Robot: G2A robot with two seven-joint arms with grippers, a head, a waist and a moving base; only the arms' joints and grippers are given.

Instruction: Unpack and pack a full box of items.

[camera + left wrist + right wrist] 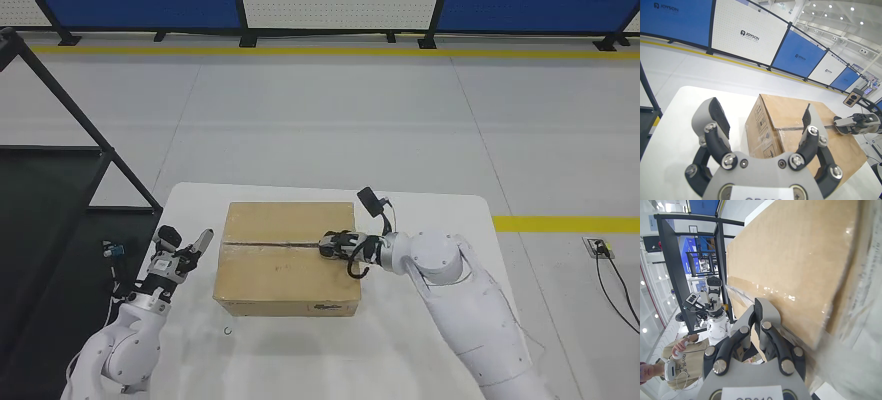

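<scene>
Left gripper (185,248), fingers spread wide and holding nothing, hovers over the white table (440,215) just left of the cardboard box (290,270), with a black rack (60,190) off the table's left edge. The box sits mid-table, its flaps closed and a taped seam across the top. A small ring (230,331) lies near its front left corner. Right gripper (328,245), fingers pressed together, sits on the seam towards the box's right end

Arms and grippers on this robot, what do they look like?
The left arm and right arm have smooth white rounded shells. The left gripper and right gripper match: silver-grey fingers with black ribbed pads, black curved links, shiny screws, and a grey base plate bearing a white label. A black cable loops by the right wrist beside a small camera module.
</scene>
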